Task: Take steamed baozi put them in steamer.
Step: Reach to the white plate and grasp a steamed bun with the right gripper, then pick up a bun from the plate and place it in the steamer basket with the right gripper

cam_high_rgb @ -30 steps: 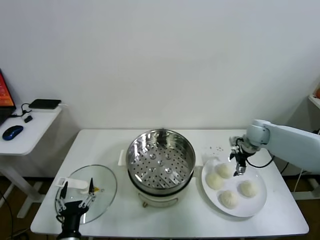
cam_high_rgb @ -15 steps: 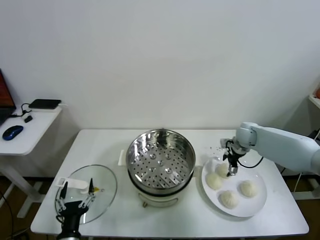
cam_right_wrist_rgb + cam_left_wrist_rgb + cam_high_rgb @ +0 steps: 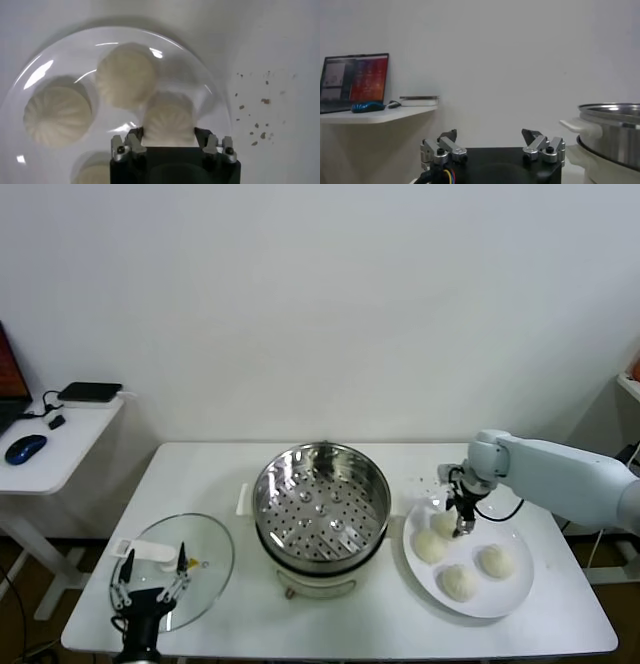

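Four creamy-white baozi lie on a white plate at the right. My right gripper is open and points down over the bun at the back of the plate. In the right wrist view the gripper straddles that bun, one finger on each side. The other buns lie free. The steel steamer with its perforated tray stands at mid-table and holds no buns. My left gripper is open and idle over the glass lid; it also shows in the left wrist view.
A round glass lid lies flat at the front left of the table. Small crumbs dot the table behind the plate. A side desk with a blue mouse stands to the left, off the table.
My right gripper has moved a little left and down onto the bun at the back of the plate. The left arm and the buns have not moved.
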Available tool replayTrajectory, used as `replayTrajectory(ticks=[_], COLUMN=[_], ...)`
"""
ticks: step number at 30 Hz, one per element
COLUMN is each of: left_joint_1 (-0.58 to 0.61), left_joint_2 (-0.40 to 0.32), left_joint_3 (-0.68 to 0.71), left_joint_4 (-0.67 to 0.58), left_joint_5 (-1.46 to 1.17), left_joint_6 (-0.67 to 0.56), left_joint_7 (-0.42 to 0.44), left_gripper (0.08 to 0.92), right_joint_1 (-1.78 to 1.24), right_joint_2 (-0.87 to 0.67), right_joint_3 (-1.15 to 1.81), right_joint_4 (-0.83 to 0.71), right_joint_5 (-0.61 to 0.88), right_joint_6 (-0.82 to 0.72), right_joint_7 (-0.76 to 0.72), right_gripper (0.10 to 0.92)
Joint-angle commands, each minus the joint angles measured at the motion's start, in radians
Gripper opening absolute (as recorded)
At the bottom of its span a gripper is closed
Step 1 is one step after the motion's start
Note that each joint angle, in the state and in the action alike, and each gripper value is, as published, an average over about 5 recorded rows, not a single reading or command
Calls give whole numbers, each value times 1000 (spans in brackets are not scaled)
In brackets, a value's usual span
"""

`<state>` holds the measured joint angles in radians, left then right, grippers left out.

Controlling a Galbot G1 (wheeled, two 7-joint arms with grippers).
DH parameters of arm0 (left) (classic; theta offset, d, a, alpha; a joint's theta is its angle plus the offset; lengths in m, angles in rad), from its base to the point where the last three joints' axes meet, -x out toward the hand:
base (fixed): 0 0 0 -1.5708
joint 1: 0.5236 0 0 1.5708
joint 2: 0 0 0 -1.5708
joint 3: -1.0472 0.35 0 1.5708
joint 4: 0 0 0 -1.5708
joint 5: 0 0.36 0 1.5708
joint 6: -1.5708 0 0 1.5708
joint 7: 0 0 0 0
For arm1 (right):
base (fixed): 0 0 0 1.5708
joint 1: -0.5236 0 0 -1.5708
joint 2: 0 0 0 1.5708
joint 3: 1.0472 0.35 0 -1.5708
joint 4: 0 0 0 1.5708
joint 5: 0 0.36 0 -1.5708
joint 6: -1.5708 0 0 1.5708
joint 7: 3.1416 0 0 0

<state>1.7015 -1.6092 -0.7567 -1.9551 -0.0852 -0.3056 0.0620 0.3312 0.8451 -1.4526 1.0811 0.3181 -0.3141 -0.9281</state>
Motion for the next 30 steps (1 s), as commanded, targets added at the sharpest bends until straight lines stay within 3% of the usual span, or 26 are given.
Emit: replayTrajectory(ticks=[1,8,17,30], left_joint_1=[0,0,-3,3], left_joint_2=[-12,-8,-2,0], left_joint_3=[-1,-4,-7,1], left_joint_4=[1,3,13,10], left_joint_5=[4,4,5,15], left_joint_6=[-2,-3,-11,-19], left_joint_7=[0,-2,-3,-7], left_gripper=[823,823,823,823], right_joint_1=[3,139,532,739], right_joint_2=[7,-32,-48,193], right_joint_3=[-2,-87,-251,-278], right_joint_4=[-1,100,266,289], right_joint_5=[-5,24,113,159], right_joint_6=[-2,24,181,588], right_joint_7=[0,-23,-80,-114], right_gripper=[641,636,642,645])
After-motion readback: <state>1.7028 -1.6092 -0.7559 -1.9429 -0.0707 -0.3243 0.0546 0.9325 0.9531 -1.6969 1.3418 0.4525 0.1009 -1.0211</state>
